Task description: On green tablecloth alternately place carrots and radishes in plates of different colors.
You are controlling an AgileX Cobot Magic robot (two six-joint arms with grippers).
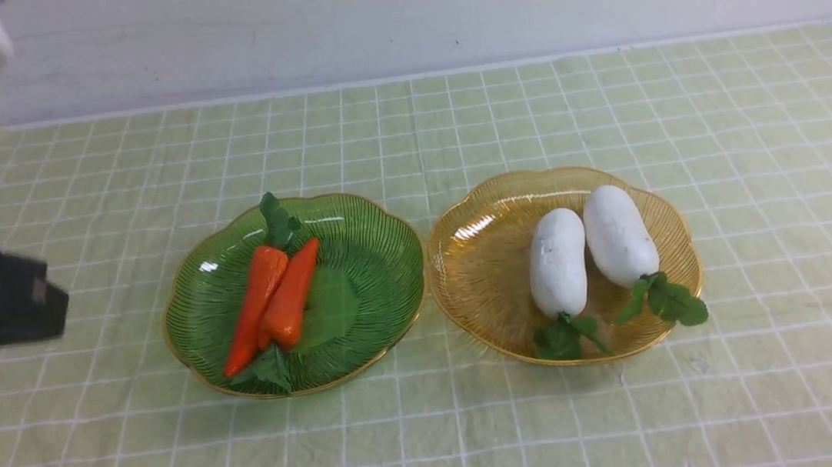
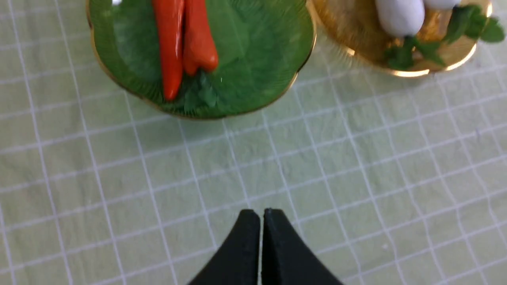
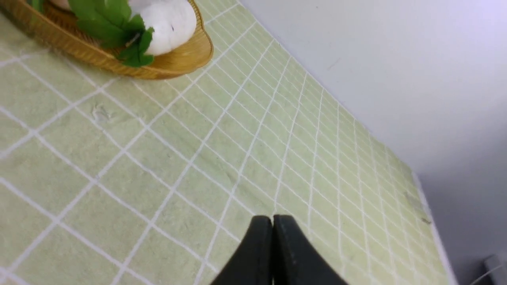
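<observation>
On the green tablecloth [image 1: 451, 129], carrots [image 1: 272, 299] are lying sorted in the green plate [image 1: 377, 230] at nine o'clock, radishes [image 1: 591, 246] in the amber plate [image 1: 480, 258] at three; left hand [image 2: 261, 215] and right hand [image 3: 272, 221] are hanging pressed together, empty.

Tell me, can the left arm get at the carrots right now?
Probably yes. The left gripper is shut and empty, with only bare cloth between it and the carrots, which lie uncovered in the green plate.

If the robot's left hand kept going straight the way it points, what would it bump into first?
Probably the green plate. In the left wrist view the shut left hand points across bare green tablecloth towards that plate's near rim, where the carrots lie. Its height is unclear, so it might pass above.
</observation>
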